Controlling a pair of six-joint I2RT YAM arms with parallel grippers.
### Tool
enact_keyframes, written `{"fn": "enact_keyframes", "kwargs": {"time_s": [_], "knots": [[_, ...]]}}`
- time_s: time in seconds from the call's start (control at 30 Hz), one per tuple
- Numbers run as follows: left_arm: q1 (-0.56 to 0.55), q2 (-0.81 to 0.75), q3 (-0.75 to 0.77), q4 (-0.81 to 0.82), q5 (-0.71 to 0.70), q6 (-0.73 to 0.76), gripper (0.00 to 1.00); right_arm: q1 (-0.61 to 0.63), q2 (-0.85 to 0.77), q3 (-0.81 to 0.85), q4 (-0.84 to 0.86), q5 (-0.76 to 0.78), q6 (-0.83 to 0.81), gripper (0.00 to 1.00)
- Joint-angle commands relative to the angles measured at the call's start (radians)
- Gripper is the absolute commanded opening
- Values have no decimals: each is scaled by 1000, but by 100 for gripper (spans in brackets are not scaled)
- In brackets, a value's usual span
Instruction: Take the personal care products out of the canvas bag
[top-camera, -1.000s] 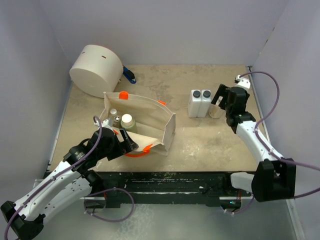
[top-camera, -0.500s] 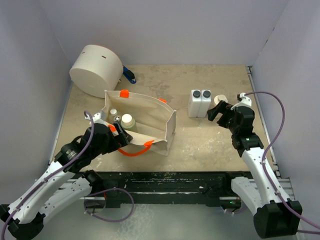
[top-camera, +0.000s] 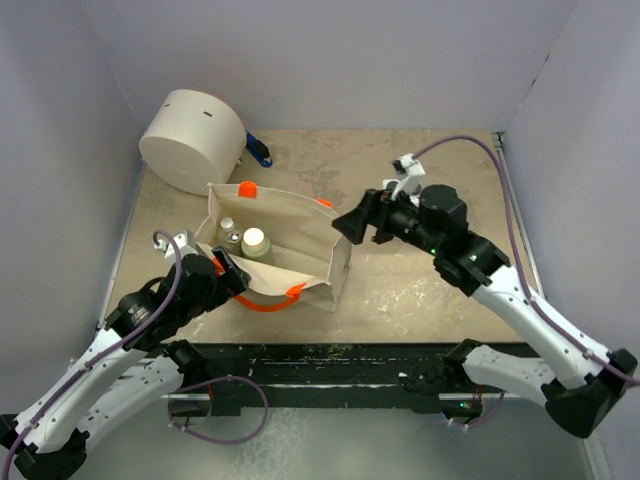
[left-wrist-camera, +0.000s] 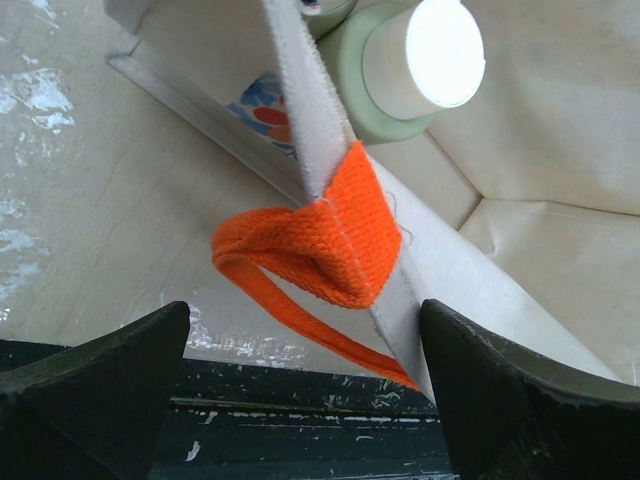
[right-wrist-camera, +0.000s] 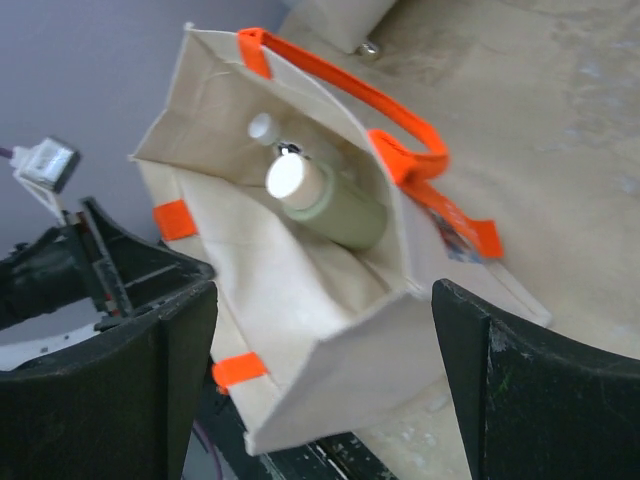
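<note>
— Left wrist: why do the left jaws gape astride the canvas bag (left-wrist-camera: 540, 130) rim?
— Likely steadying it, left on the desk (top-camera: 430, 285); right jaws, also wide, are by the bag's right edge.

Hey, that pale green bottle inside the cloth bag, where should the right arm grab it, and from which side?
Grip the pale green bottle around its white cap and neck, coming down through the open top of the bag. The cap points toward the opening, and cloth walls block its sides. The right end effector is open, probably wide enough.
</note>
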Motion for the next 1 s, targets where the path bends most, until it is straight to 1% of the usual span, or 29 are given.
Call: {"fn": "enact_keyframes", "kwargs": {"time_s": [0.0, 0.07, 0.2, 0.33, 0.43, 0.5, 0.6, 0.7, 0.77, 0.97], "knots": [[-4, -32, -43, -29, 27, -64, 100, 173, 138, 193, 44, 125, -13, 89], [-4, -44, -52, -19, 43, -69, 100, 247, 243, 292, 23, 151, -40, 90], [-5, -39, -54, -25, 56, -79, 100, 376, 461, 479, -94, 248, -94, 90], [-4, -38, -48, -26, 81, -67, 100, 451, 678, 635, -221, 374, -135, 91], [-4, -50, -44, -34, 88, -67, 100, 487, 794, 727, -310, 485, -149, 91], [-4, -62, -47, -34, 85, -70, 100, 492, 839, 756, -324, 509, -145, 91], [-4, -78, -49, -31, 78, -70, 100, 492, 859, 735, -276, 513, -140, 92], [-4, -85, -49, -26, 76, -68, 100, 491, 879, 715, -251, 444, -139, 93], [-3, -85, -49, -25, 75, -67, 100, 491, 906, 722, -241, 425, -140, 94], [-4, -87, -49, -22, 72, -62, 100, 490, 996, 794, -261, 426, -162, 96]]}}
